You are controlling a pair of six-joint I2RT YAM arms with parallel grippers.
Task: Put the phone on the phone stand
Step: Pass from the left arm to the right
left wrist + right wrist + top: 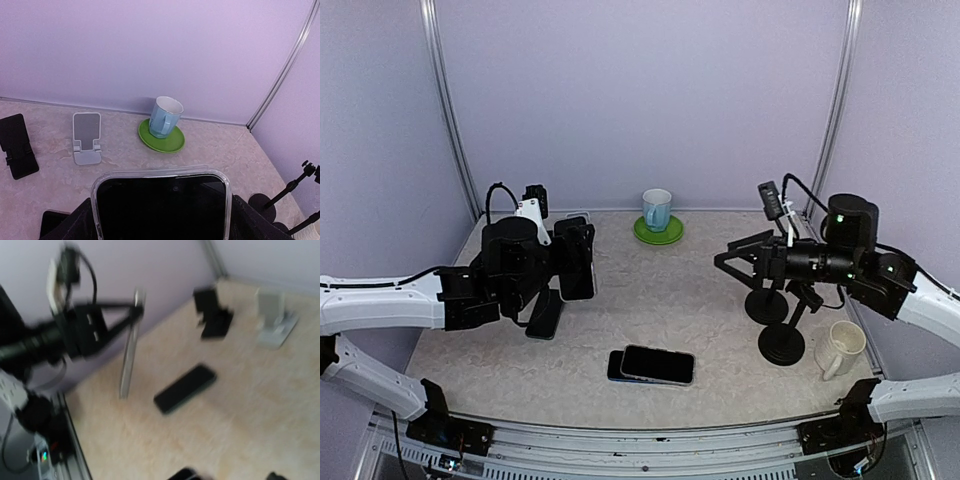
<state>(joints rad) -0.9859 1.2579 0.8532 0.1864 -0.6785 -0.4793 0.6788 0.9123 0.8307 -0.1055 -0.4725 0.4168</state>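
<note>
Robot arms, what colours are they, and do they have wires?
The left arm and right arm have long white tubes and chunky black joints. The left gripper and right gripper are black. Thin black cables loop above each wrist, and tiny green lights glow on the right arm.

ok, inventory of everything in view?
Black phone in clear case: 1, black, held aloft, left side.
Bare black phones: 3, black, one left, two overlapping front centre.
White folding phone stand: 1, white, back left.
Black folding phone stand: 1, black, beside white one.
Light blue ceramic mug: 1, blue, on saucer.
Green round saucer: 1, green, back centre.
Cream ceramic mug: 1, cream, front right.
Black round-base stands: 2, black, right side.
Left hand: 1, black, gripping phone.
Right hand: 1, black, open.
</note>
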